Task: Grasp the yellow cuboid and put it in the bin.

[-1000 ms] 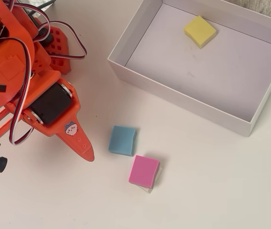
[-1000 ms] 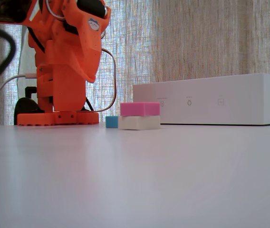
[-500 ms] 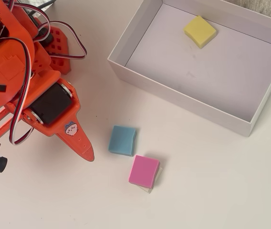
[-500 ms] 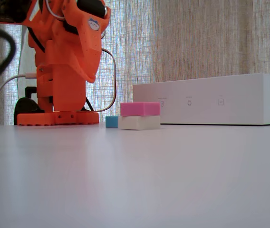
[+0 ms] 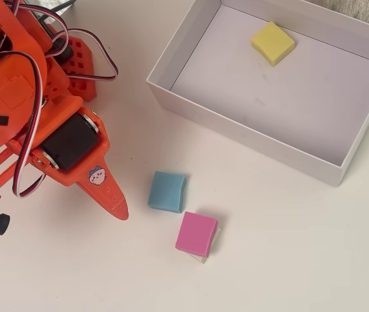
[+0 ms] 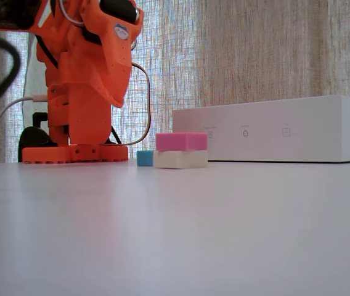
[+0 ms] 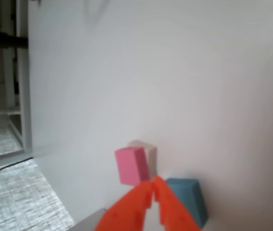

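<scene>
The yellow cuboid (image 5: 272, 42) is already lying inside the bin (image 5: 171, 91), toward 12 o'clock in the overhead view. The gripper (image 7: 153, 185) is showing its jaws pressed together, gripping nothing; judging by this, only retreating clear remains. Counted: 1 bin, 1 arm (image 5: 48, 123), 1 yellow cuboid, 1 blue block (image 5: 167, 191), 1 pink block (image 5: 196, 233) sitting on 1 whitish block (image 6: 180, 160).

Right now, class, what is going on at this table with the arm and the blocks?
The yellow block already lies inside the bin, near its far corner in the overhead view. The orange arm holds nothing: its end effector is shut and empty, hanging near the blue block. The pink block sits stacked on a white block on the table, outside the bin. Nothing is being handled at this moment.
</scene>
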